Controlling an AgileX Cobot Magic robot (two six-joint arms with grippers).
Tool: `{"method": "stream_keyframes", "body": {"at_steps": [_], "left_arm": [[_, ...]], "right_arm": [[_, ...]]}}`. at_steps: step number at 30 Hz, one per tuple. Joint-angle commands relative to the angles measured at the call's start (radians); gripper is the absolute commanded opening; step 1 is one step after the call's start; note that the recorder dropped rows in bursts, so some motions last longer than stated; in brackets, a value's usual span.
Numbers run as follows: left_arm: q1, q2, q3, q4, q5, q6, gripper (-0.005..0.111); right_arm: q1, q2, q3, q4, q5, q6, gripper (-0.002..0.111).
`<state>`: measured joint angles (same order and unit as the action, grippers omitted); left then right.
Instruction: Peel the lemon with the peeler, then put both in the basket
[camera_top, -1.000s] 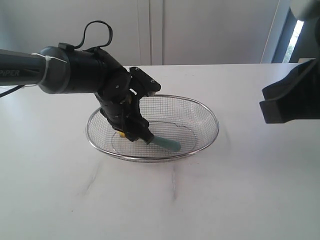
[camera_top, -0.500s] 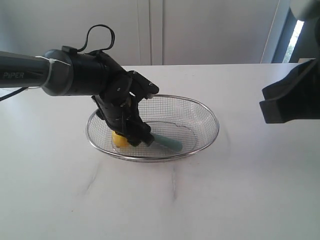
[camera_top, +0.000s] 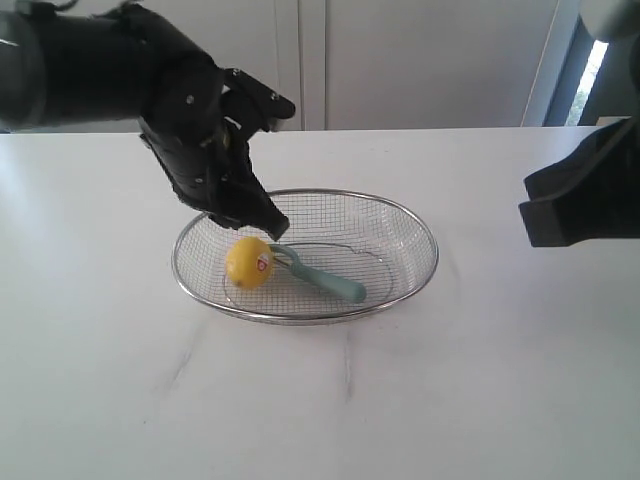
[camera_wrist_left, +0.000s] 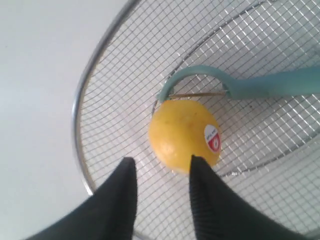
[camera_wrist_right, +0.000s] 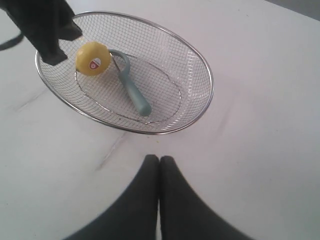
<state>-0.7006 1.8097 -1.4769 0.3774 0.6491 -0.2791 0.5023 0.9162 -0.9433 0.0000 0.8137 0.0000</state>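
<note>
The yellow lemon (camera_top: 249, 262) with its red-and-white sticker lies in the left part of the wire-mesh basket (camera_top: 410, 222). Beside it rests the teal peeler (camera_top: 325, 281), its blade loop touching the lemon (camera_wrist_left: 185, 134). My left gripper (camera_top: 272, 226) hangs open just above the lemon, holding nothing; in its wrist view the left gripper (camera_wrist_left: 161, 162) has its fingers apart with the lemon beyond them. My right gripper (camera_wrist_right: 159, 160) is shut and empty over the bare table in front of the basket (camera_wrist_right: 206, 75). The lemon (camera_wrist_right: 92, 58) and peeler (camera_wrist_right: 134, 92) show there too.
The basket stands in the middle of a white marbled table (camera_top: 420, 400). The right arm's dark body (camera_top: 585, 195) fills the right edge of the exterior view. A white wall and a window strip lie behind the table.
My left gripper has let go of the lemon and risen up and to the left out of the basket. The lemon now lies uncovered beside the peeler. The right arm has not moved.
</note>
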Motion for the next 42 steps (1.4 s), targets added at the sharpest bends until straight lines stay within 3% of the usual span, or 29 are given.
{"method": "stream_keyframes", "body": {"at_steps": [1, 2, 3, 7, 33, 42], "left_arm": [[0.002, -0.094, -0.002, -0.004, 0.167, -0.014, 0.01], [0.002, -0.118, -0.002, -0.007, 0.195, -0.014, 0.001], [0.002, -0.141, -0.002, -0.012, 0.224, -0.014, 0.0], [0.002, -0.183, -0.002, -0.017, 0.271, -0.017, 0.0], [0.001, -0.213, -0.002, -0.011, 0.256, -0.012, 0.0], [0.001, -0.435, -0.002, 0.003, 0.242, -0.01, 0.0]], "right_arm": [[-0.003, -0.006, 0.007, 0.0, 0.0, 0.0, 0.0], [-0.003, -0.006, 0.007, 0.0, 0.0, 0.0, 0.0], [-0.003, -0.006, 0.007, 0.0, 0.0, 0.0, 0.0], [-0.003, -0.006, 0.007, 0.0, 0.0, 0.0, 0.0], [-0.003, -0.006, 0.007, 0.0, 0.0, 0.0, 0.0], [-0.003, -0.006, 0.007, 0.0, 0.0, 0.0, 0.0]]}}
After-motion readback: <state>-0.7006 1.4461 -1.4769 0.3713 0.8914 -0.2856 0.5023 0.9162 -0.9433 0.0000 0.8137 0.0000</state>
